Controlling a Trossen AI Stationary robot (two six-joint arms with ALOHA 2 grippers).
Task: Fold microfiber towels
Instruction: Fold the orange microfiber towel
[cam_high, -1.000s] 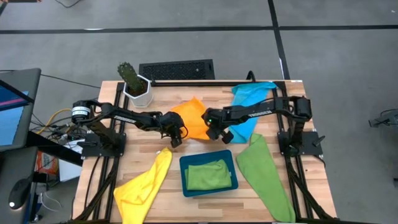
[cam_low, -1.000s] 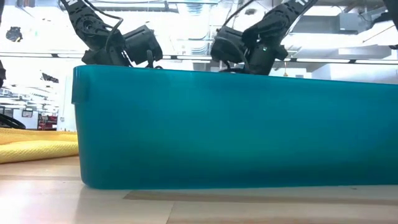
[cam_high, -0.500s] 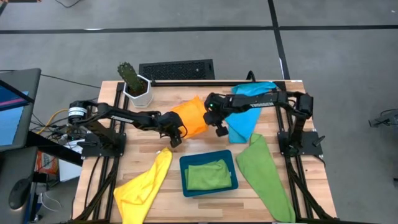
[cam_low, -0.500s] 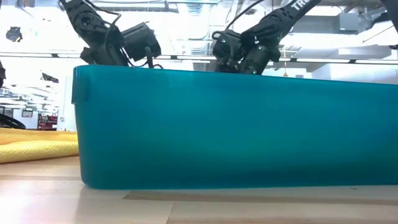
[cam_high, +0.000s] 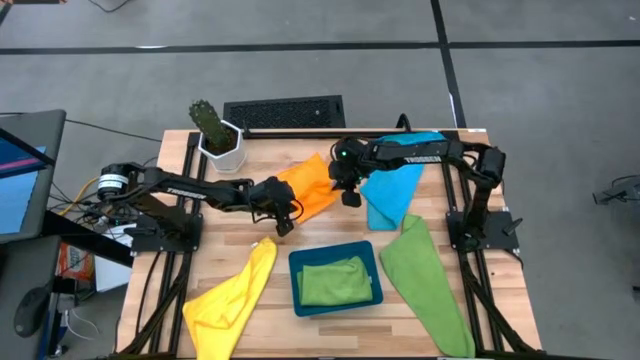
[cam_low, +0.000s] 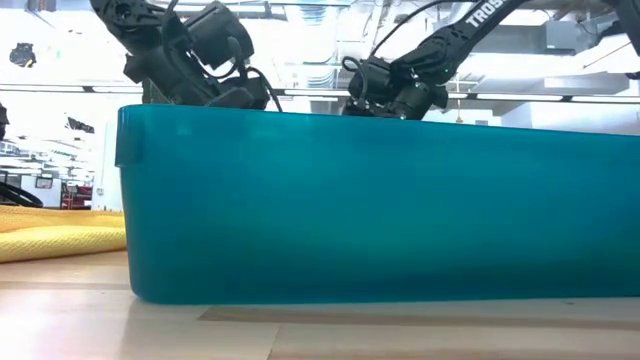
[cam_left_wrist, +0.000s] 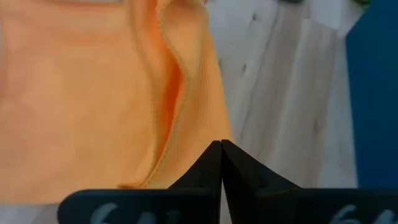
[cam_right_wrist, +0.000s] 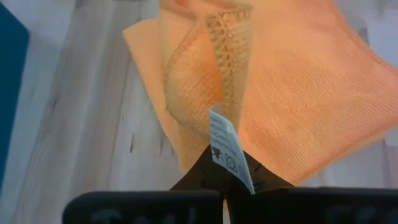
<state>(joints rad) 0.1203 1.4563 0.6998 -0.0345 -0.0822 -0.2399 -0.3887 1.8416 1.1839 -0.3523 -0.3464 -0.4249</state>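
The orange towel (cam_high: 308, 186) lies mid-table, with two corners raised. My left gripper (cam_high: 284, 218) is shut at its near left corner. My right gripper (cam_high: 349, 196) is shut on the towel's right corner. The sky-blue towel (cam_high: 395, 180) lies at the far right. The yellow towel (cam_high: 232, 292) lies at the near left and hangs over the table's near edge. A green towel (cam_high: 425, 282) lies at the near right. The other green towel (cam_high: 334, 280) sits folded in the teal tray (cam_high: 372, 262). In the low view the tray wall (cam_low: 380, 200) hides both sets of fingertips. My left gripper pinches the orange towel's edge (cam_left_wrist: 208, 138) at its near corner between the two shut fingers, slanting down from the table's left. The cloth there is lifted off the table, with a raised fold running away from the fingers. My right gripper pinches the orange towel's corner bearing a white label (cam_right_wrist: 225, 142) between its shut fingers, from above. That corner is lifted clear and stands as a doubled flap (cam_right_wrist: 214, 68), while much of the towel lies on the table.
A potted cactus (cam_high: 215, 135) stands at the far left, with a dark grille (cam_high: 285, 110) behind it. Bare wood shows between the orange towel and the tray. A monitor (cam_high: 20, 175) stands off the table's left side.
My right gripper has gone from near the tray toward the table's far edge, carrying the orange towel's right corner up and over the cloth. The towel's near right part has folded inward, and its left part has come up with my left gripper.
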